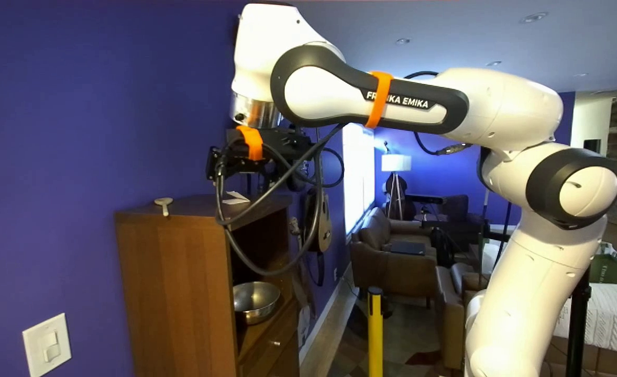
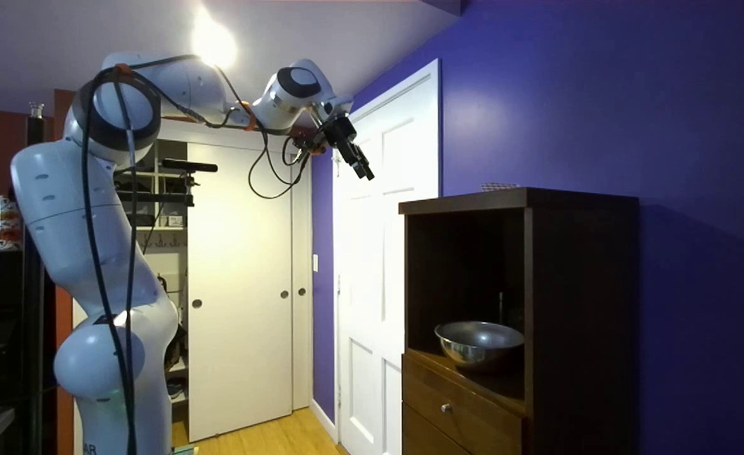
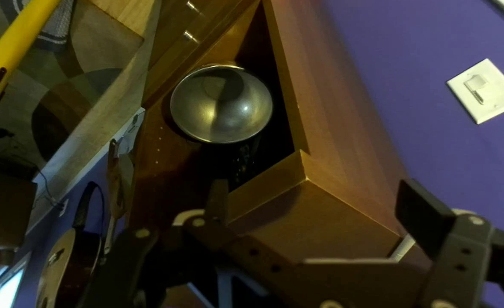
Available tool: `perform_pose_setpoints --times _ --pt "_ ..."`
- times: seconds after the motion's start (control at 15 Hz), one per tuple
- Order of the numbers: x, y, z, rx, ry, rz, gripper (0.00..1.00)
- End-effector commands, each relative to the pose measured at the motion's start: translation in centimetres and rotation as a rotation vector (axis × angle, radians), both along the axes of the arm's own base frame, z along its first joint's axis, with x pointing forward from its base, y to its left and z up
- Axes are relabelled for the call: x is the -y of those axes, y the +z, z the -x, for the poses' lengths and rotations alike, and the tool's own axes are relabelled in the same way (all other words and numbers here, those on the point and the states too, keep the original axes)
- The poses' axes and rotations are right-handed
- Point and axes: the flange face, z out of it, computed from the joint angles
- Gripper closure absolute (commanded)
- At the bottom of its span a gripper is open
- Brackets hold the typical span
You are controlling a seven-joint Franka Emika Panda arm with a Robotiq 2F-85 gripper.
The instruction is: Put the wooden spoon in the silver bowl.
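Note:
The pale wooden spoon (image 1: 164,202) lies on the brown cabinet's top near its edge, one end sticking out past the edge. In the wrist view only a pale strip of the spoon (image 3: 403,248) shows beside the right finger. The silver bowl (image 1: 256,301) stands upright in the cabinet's open compartment. The bowl also shows in an exterior view (image 2: 480,344) and the wrist view (image 3: 222,105), with nothing seen inside. My gripper (image 2: 364,170) is open and empty, above the cabinet top and apart from the spoon. Its fingers (image 3: 314,192) are wide apart in the wrist view.
The brown cabinet (image 2: 580,303) stands against the purple wall (image 1: 78,131), with drawers below the compartment. A white paper-like thing (image 1: 236,198) lies on its top. A guitar (image 1: 319,220) hangs beside it. A yellow post (image 1: 375,330) stands nearby. Cables loop under the wrist.

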Motion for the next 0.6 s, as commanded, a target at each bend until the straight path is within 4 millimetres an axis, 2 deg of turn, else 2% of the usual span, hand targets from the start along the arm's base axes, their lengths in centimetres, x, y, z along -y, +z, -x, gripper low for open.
perform_pose_setpoints --times 0.0,0.33,0.53 --pt "-0.1 0.2 -0.2 0.000 -0.001 0.000 0.00" --pt "-0.1 0.5 -0.1 0.007 0.001 -0.002 0.00" --pt "-1.8 1.0 -1.9 0.036 0.011 0.155 0.00"
